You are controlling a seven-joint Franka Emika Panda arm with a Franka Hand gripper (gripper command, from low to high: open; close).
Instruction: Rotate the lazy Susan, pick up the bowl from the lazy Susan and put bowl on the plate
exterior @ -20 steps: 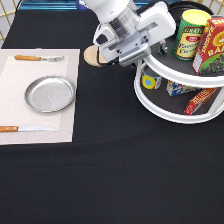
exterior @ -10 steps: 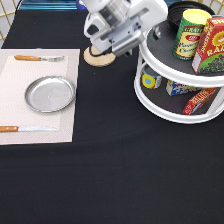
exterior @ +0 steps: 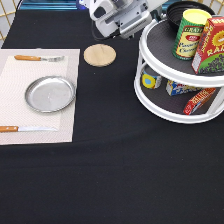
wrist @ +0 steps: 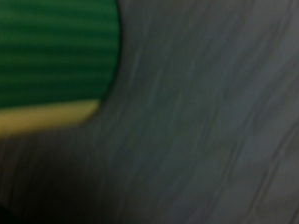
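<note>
In the exterior view, you have the gripper [exterior: 131, 22] at the top of the picture, its white body hanging just off the left edge of the lazy Susan [exterior: 165, 107], level with the upper shelf. You cannot tell from here whether it is spread or pressed together; nothing shows in its hold. The bowl [exterior: 182, 11] sits at the back of the top shelf, against the view's top edge, its dark inside and left side showing behind the green can [exterior: 189, 34]. So from your gripper the bowl lies toward the view's right, across the shelf's rim, with the can and the red box [exterior: 209, 45] standing nearer the view's bottom than that line. The bowl is round, so it gives you no long axis to square up to. The plate [exterior: 50, 94] lies bare on the placemat [exterior: 20, 117] well apart at the view's left, with a fork [exterior: 37, 58] above it and a knife [exterior: 27, 129] below; the wooden disc [exterior: 99, 54] lies on the black cloth between the mat and the turntable. The bowl has not left the shelf. In the wrist view, you see a green ribbed curved surface with a yellow band [wrist: 45, 55] close up, likely the can, beside a grey streaked surface [wrist: 221, 110] that may be the shelf; the bowl does not show there.
</note>
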